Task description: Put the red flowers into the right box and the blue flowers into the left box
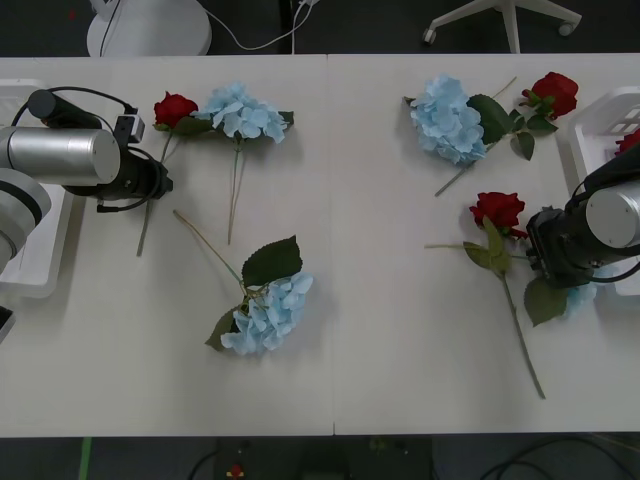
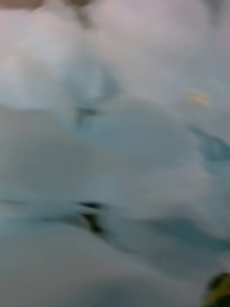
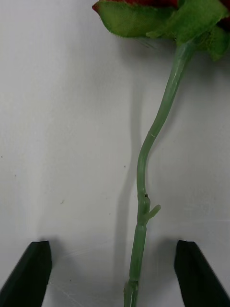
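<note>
The left gripper [image 3: 115, 273] is down low over the white table [image 1: 380, 350], its two black fingers [image 3: 28, 273] spread wide apart. A red rose's green stem [image 3: 143, 192] runs straight up the gap between them, touching neither finger, with the green sepals and a sliver of red bloom [image 3: 139, 4] farther out ahead of the fingertips. From the front, that arm reaches in from the left box [image 1: 30, 280] and sits across the stem of the red rose [image 1: 175, 108], which lies just beside a blue hydrangea [image 1: 240, 112].

The right gripper [image 1: 545, 262] is pushed in among flowers near the right box [image 1: 600, 130]. Its wrist camera is pressed up against pale blue petals [image 2: 115, 158], very blurred, and a bit of blue hydrangea [image 1: 580, 298] peeks out under the arm in the front view. Those fingers are nearly closed, but I cannot tell whether they are closed on anything. Just beside that gripper lies another red rose [image 1: 498, 210], its long stem trailing toward the table's near edge.

Another blue hydrangea [image 1: 268, 315] lies mid-table, well apart from both grippers. Farther back on the right, a blue hydrangea [image 1: 447, 120] and a red rose [image 1: 555, 93] lie close together, and a bit of red [image 1: 630, 140] shows inside the right box.
</note>
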`<state>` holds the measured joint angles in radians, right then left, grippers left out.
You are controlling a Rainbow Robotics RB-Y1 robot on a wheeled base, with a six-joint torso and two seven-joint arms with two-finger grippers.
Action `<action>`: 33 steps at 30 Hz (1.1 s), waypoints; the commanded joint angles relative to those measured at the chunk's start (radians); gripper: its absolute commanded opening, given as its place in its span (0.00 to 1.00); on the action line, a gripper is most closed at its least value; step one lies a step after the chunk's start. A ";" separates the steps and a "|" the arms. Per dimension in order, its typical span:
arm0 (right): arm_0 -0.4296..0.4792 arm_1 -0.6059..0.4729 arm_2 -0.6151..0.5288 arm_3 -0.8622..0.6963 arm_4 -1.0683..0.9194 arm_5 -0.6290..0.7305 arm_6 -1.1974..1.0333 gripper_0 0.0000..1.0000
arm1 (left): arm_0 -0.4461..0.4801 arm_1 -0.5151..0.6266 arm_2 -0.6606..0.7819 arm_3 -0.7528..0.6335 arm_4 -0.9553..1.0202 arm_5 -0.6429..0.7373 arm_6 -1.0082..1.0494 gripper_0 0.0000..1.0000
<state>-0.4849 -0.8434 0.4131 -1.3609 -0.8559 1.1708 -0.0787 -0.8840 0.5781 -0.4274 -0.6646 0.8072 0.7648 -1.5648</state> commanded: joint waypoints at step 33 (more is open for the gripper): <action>-0.090 -0.108 -0.122 -0.179 -0.069 0.081 0.981 0.00 | -0.029 0.137 0.434 -0.267 0.201 0.482 -0.431 0.00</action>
<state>-0.5347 -0.8983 0.3176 -1.4738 -0.9075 1.2642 0.7877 -0.8879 0.6419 -0.0631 -0.8962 0.9235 1.2040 -1.8991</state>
